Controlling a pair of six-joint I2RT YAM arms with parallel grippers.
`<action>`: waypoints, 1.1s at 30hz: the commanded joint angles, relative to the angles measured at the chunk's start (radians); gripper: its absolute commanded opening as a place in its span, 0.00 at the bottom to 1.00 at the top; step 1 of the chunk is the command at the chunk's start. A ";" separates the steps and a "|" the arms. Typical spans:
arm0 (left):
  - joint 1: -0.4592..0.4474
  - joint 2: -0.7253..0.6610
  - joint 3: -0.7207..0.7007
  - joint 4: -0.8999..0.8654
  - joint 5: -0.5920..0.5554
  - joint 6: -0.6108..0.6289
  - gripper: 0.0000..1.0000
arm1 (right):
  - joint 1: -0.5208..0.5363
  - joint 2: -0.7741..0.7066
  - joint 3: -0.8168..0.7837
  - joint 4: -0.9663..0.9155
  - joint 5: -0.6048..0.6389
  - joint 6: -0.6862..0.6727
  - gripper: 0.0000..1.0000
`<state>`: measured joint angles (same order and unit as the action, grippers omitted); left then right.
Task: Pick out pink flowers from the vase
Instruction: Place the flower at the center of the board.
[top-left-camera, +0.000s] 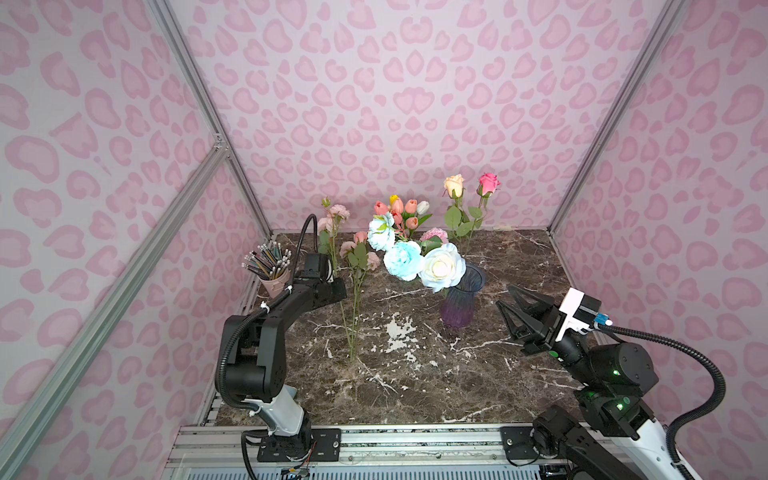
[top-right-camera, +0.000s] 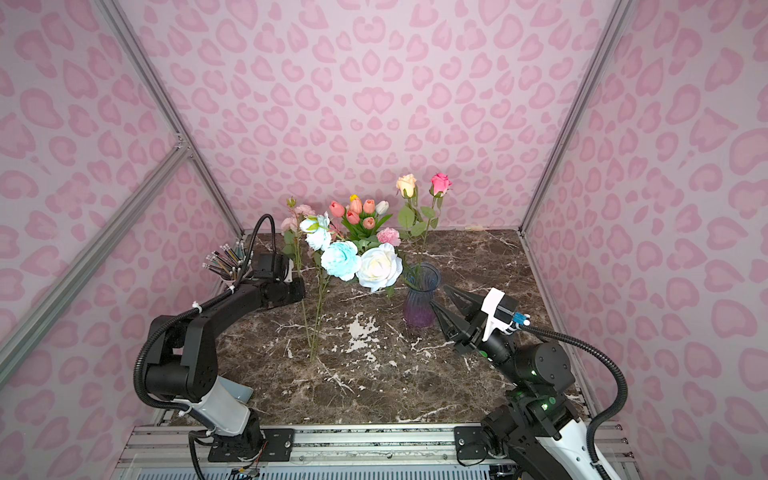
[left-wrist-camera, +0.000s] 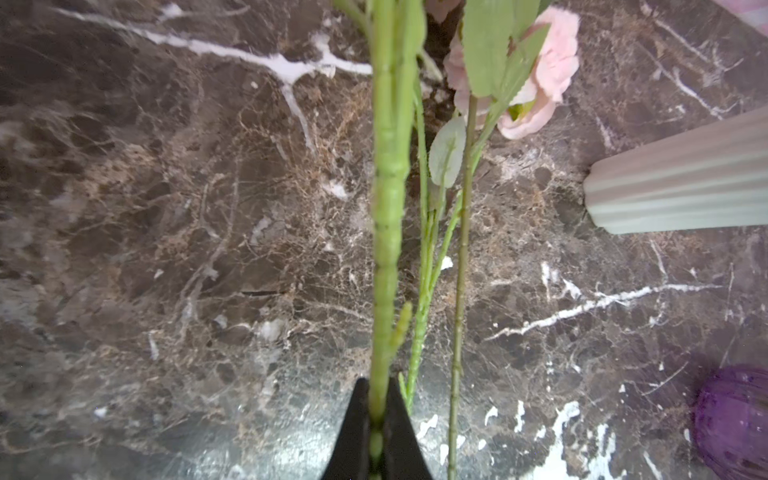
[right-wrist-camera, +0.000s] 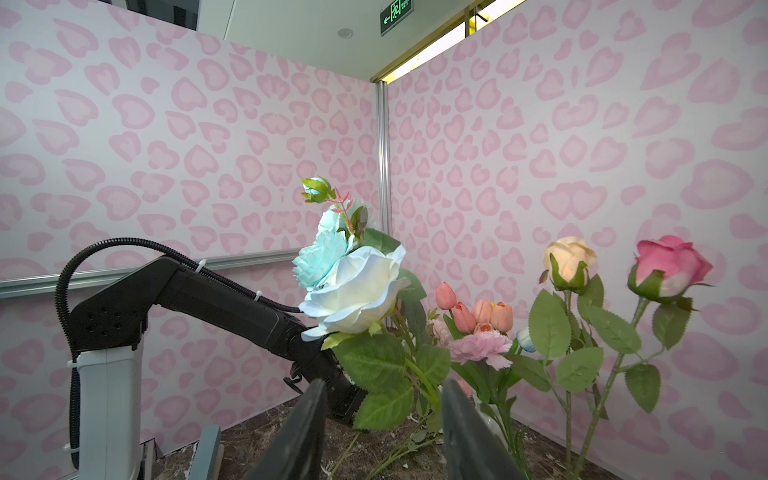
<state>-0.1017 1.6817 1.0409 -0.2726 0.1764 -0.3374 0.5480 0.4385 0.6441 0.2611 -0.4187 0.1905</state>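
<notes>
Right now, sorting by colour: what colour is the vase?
Vase: purple below, bluish toward the rim; clearest in a top view.

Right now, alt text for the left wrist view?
The left claw is shut on a thick green stem above the marble table. Thinner stems and a pale pink bloom run beside it; a ribbed cup and purple vase show partly.

Robot test cell, probably within an institutional building. Enclosed by pink heart-print panels (top-left-camera: 374, 104) on aluminium framing (top-left-camera: 207, 108). Marble-pattern tabletop (top-left-camera: 415, 382). Slotted base rail (top-left-camera: 415, 440) with bolted mounting plates (top-left-camera: 328, 444). Green exit sign (right-wrist-camera: 397, 10) on the ceiling beyond the panels.
</notes>
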 joint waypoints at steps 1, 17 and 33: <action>0.009 0.021 -0.018 0.041 0.049 0.016 0.06 | 0.002 -0.012 -0.004 0.014 0.011 -0.006 0.47; 0.008 0.111 -0.026 -0.006 0.023 -0.025 0.11 | 0.001 -0.021 -0.015 0.002 0.003 -0.015 0.47; 0.009 0.017 -0.053 -0.019 0.000 -0.082 0.33 | 0.001 -0.034 -0.024 -0.011 0.043 -0.017 0.47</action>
<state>-0.0940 1.7386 1.0016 -0.2893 0.1993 -0.3847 0.5480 0.4057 0.6247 0.2394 -0.4072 0.1791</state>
